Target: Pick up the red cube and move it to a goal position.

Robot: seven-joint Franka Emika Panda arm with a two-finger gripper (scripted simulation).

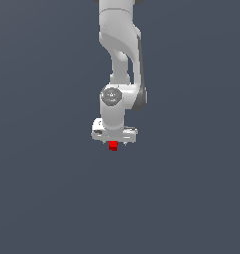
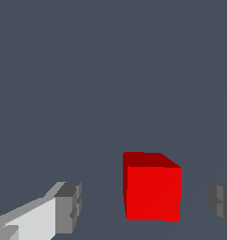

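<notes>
The red cube (image 2: 152,192) sits on the grey surface (image 2: 110,70) between the pincer (image 2: 146,206)'s spread fingers (image 2: 68,206), touching neither and nearer the far finger, directly beneath the hand.

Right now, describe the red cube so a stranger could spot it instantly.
Find the white robot arm reaching down over the plain dark grey surface. Just under its gripper, between the open grey fingertips, sits the red cube. It is the only coloured thing here.
</notes>
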